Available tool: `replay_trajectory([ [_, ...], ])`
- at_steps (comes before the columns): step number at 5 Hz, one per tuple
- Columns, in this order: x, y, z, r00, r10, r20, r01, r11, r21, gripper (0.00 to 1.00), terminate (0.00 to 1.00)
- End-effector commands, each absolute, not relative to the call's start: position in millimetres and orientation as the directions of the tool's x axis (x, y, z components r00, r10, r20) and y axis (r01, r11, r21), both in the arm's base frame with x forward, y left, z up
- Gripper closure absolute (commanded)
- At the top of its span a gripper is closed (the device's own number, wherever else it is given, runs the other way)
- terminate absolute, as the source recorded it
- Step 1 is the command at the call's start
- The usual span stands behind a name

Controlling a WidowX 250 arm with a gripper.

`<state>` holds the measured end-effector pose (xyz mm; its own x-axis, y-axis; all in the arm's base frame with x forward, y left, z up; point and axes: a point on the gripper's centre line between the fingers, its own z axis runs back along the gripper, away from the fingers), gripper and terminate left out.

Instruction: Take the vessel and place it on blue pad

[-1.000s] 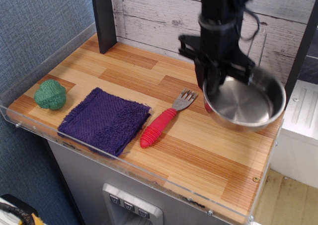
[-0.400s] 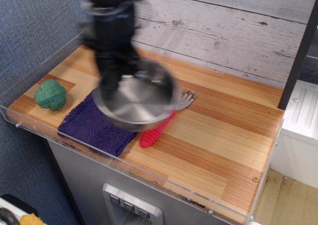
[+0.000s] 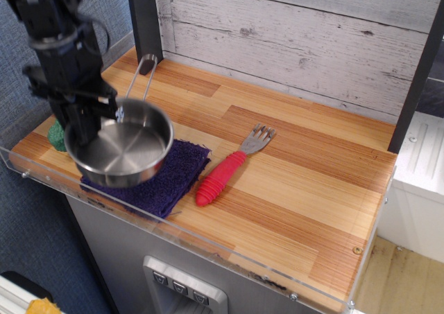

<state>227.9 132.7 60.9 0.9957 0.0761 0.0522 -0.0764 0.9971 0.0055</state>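
Note:
The vessel (image 3: 125,147) is a shiny round steel pan with a thin wire loop handle (image 3: 139,75) pointing to the back. It hangs over the left part of the blue pad (image 3: 166,179), a dark blue-purple towel at the front left of the table. My gripper (image 3: 84,130) is shut on the pan's left rim and reaches down from above. I cannot tell whether the pan touches the cloth. The pan covers much of the pad.
A green lumpy toy (image 3: 57,137) sits just left of the pan, mostly hidden behind the gripper. A fork with a red handle (image 3: 225,172) lies right of the pad. A clear rim (image 3: 208,248) runs along the table's front edge. A dark post (image 3: 142,23) stands at the back left.
My gripper has carried the pan from the table's right side across to the left, and it now hangs lower over the blue pad.

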Motion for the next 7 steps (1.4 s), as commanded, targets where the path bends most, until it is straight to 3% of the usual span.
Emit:
replay_trajectory([
  [1,237,130,52,0.995,0.079,0.056,-0.080,0.996,0.031,1.00,0.00],
  [3,253,115,39,0.999,0.034,0.031,-0.035,0.998,0.046,1.00,0.00],
  [4,253,117,37,0.999,0.033,0.028,-0.034,0.999,0.038,0.00,0.00],
  [5,252,120,54,0.997,0.044,0.058,-0.047,0.997,0.060,0.00,0.00],
  [7,249,98,141,0.980,-0.060,0.191,0.030,0.987,0.159,0.00,0.00],
])
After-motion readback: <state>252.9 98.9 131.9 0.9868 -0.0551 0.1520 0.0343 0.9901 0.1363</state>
